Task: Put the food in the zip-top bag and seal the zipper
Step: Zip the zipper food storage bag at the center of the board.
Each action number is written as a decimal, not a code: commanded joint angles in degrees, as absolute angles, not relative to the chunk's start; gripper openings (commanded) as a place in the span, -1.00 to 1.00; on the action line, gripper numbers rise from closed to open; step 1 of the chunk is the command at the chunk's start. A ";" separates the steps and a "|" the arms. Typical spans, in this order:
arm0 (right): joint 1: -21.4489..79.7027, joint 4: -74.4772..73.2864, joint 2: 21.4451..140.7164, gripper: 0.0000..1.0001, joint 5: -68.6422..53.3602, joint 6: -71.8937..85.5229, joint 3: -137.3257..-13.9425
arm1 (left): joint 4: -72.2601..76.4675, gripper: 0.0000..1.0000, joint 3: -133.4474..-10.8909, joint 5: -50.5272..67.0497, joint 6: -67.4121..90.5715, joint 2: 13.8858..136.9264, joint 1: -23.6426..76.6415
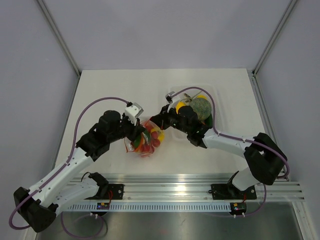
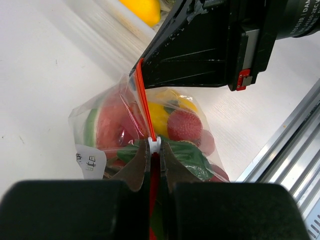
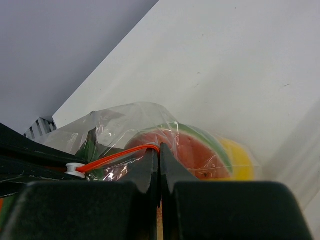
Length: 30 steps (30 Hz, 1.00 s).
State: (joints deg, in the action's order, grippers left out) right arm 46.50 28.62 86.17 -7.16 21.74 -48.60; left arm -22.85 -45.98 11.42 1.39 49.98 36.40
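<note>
The clear zip-top bag (image 1: 146,140) lies between my two grippers, holding food: red berries (image 2: 184,125), a watermelon slice (image 2: 107,125), yellow pieces and green leaves. The red-orange zipper (image 2: 145,100) runs taut between the grippers. My left gripper (image 2: 155,145) is shut on the zipper at its white slider (image 2: 154,143). My right gripper (image 3: 159,152) is shut on the zipper's other end; the slider (image 3: 75,169) shows to its left. In the top view the left gripper (image 1: 136,131) and the right gripper (image 1: 159,121) flank the bag.
A clear tray (image 1: 216,97) at the back right holds more food: a green melon (image 1: 201,106), a yellow lemon (image 1: 181,106). The lemon and tray rim show in the left wrist view (image 2: 142,9). An aluminium rail (image 1: 190,187) runs along the table's near edge.
</note>
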 commanded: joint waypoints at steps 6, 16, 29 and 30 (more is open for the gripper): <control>38.50 34.01 89.91 -1.00 7.03 21.53 -52.64 | -33.66 -0.97 -48.51 16.17 2.99 50.09 37.00; 38.15 34.37 91.06 -1.00 6.77 21.53 -53.70 | -32.78 -1.00 -50.97 18.19 4.83 54.32 37.00; 35.51 34.19 93.69 -1.00 6.50 23.11 -56.33 | -35.42 -1.00 -48.78 18.72 6.24 50.63 37.00; 35.51 34.10 93.95 -1.00 6.50 23.20 -56.60 | -35.85 -1.00 -48.78 18.81 6.33 50.54 37.00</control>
State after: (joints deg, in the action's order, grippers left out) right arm 43.07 30.39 91.96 -10.04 24.49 -52.69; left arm -23.94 -49.15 10.44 3.51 54.24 35.79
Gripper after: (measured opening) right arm 0.011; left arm 0.046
